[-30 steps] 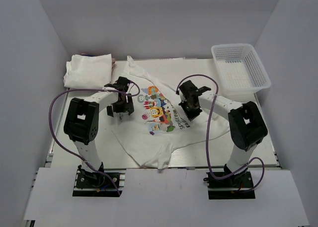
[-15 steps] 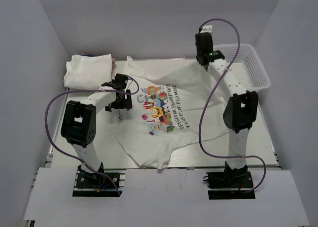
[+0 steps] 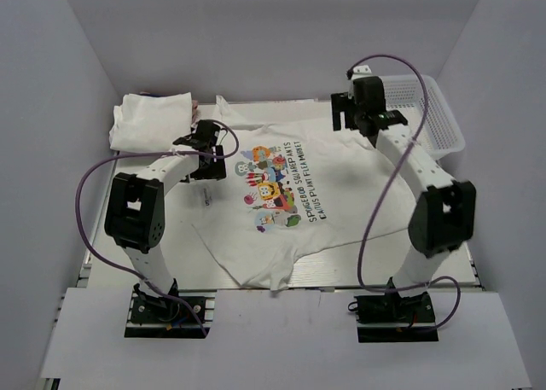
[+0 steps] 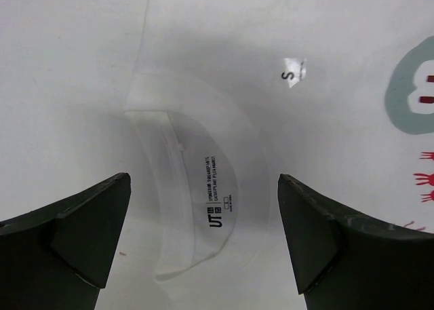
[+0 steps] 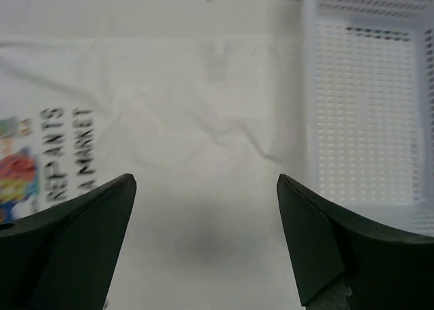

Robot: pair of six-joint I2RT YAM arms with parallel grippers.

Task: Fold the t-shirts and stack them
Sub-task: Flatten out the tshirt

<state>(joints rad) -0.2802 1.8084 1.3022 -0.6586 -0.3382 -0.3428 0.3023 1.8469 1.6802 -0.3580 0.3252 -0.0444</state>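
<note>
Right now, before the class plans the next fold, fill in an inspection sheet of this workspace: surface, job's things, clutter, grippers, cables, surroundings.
Surface: pale table, largely covered by cloth.
Job's things: printed t-shirt spread out, print up; folded t-shirt at the back left corner.
Clutter: white mesh basket at the back right; nothing seen in the part that shows.
Grippers: left gripper open over the shirt's collar label, holding nothing; right gripper open above the shirt beside the basket, holding nothing.
Cables: left purple cable and right purple cable, one looping off each arm.
Surroundings: plain pale walls on three sides.
</note>
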